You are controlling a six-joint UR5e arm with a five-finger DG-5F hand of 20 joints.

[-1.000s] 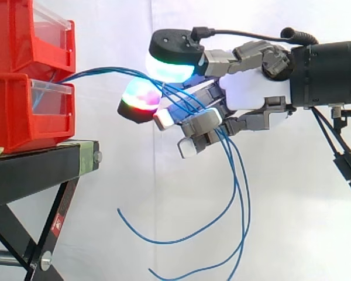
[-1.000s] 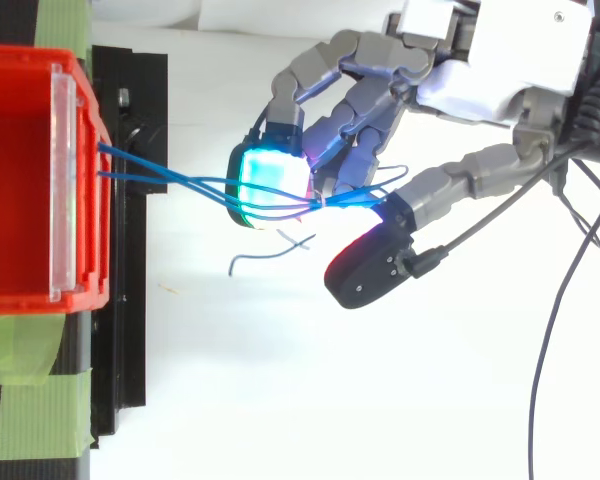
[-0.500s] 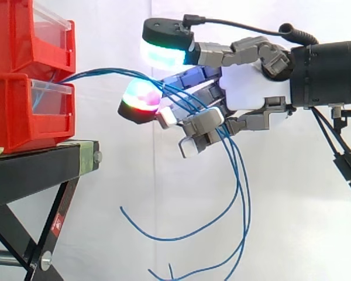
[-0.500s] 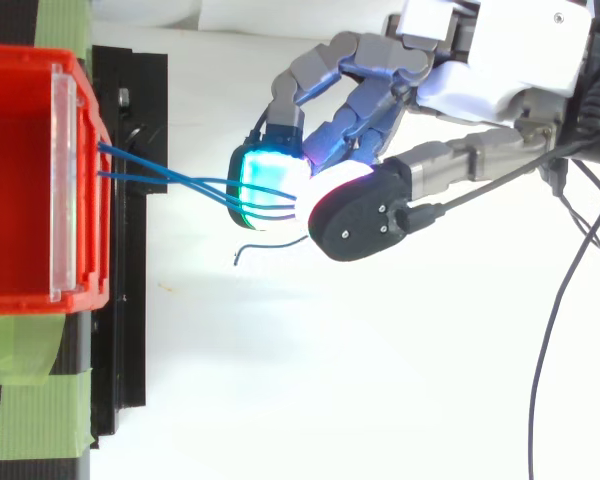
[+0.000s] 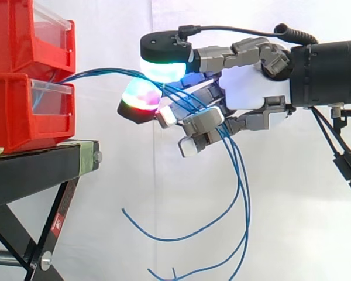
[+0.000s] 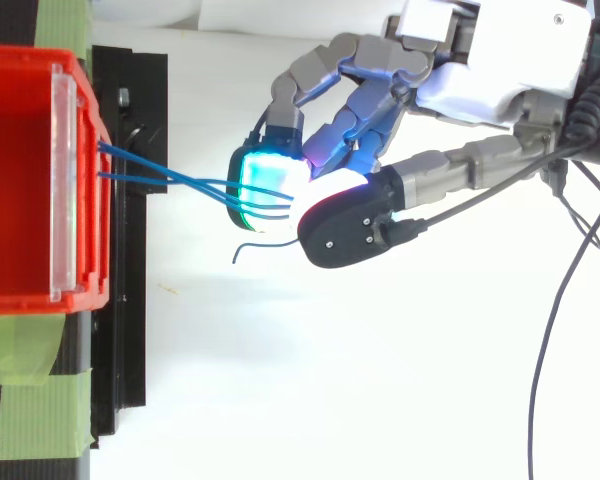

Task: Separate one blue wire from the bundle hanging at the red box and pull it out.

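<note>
Several blue wires run from between the stacked red bins out to the right and into my hand. They pass between the thumb's green-white pad above and a finger's red-green pad below. From there they drape over the curled fingers and hang down in long loops. Seen from above, the wires leave the red bin and pass over the cyan finger pad and disappear under the thumb tip. The hand is shut on the bundle.
The bins sit on a black stand with crossed legs, held down with green tape. A loose wire end curls just below the hand. White curtain lies behind and below.
The thumb has swung across from the side to sit over the wires and has closed down toward the finger pad. The hanging loops sway slightly; the arm stays put.
</note>
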